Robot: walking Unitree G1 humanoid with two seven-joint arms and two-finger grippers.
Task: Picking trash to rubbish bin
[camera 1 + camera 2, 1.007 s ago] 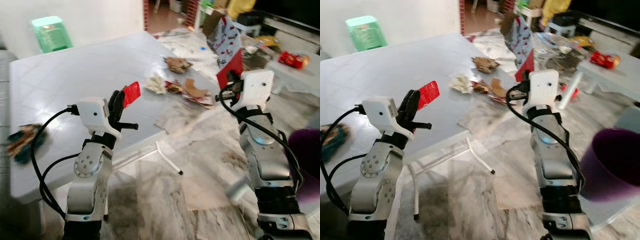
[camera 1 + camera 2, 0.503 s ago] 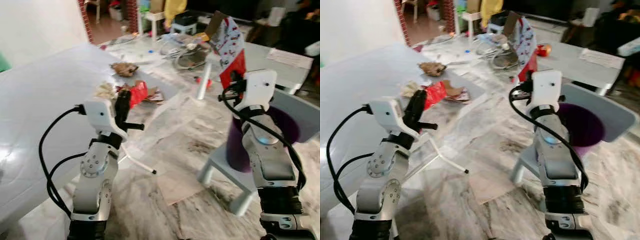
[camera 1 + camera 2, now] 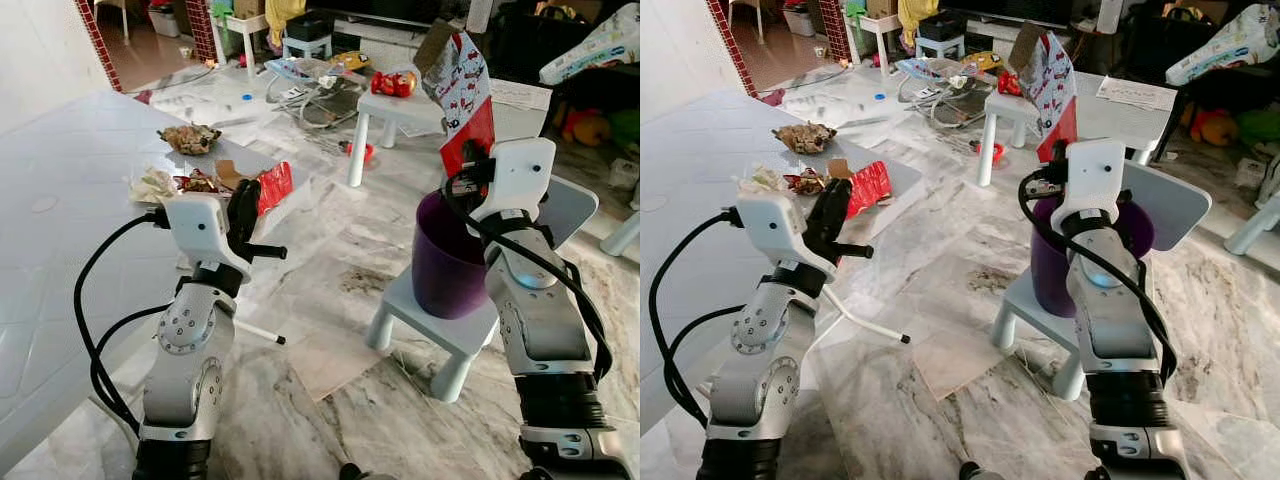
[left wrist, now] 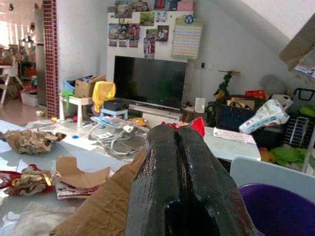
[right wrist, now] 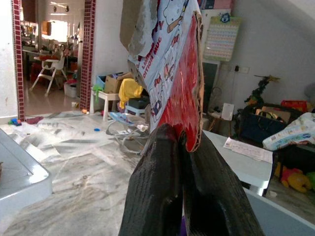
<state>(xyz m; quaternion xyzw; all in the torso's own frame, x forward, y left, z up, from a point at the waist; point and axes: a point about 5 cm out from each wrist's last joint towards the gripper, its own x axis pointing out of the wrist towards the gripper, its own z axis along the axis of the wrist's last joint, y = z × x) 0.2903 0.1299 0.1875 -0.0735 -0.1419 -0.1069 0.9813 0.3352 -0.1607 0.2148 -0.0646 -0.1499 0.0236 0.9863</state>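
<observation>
My left gripper (image 3: 247,198) is raised beside the white table's (image 3: 60,250) corner, shut on a red wrapper (image 3: 272,186) with a brown back (image 4: 106,209). My right gripper (image 3: 468,165) is shut on a red and white printed carton (image 3: 462,85), which stands upright above its fingers (image 5: 157,162). It hangs just over a purple bin (image 3: 445,260), which stands on a low pale stool (image 3: 440,335). More trash lies on the table: crumpled brown paper (image 3: 188,137) and a pile of wrappers (image 3: 175,183).
A small white table (image 3: 400,105) with a red toy stands behind the bin. Clutter, a TV (image 4: 147,81) and boxes fill the far side of the room. A flat sheet (image 3: 325,360) lies on the marble floor between my arms.
The view has swung right, bringing the purple bin and stool in under my right gripper. Both grippers keep hold of their trash.
</observation>
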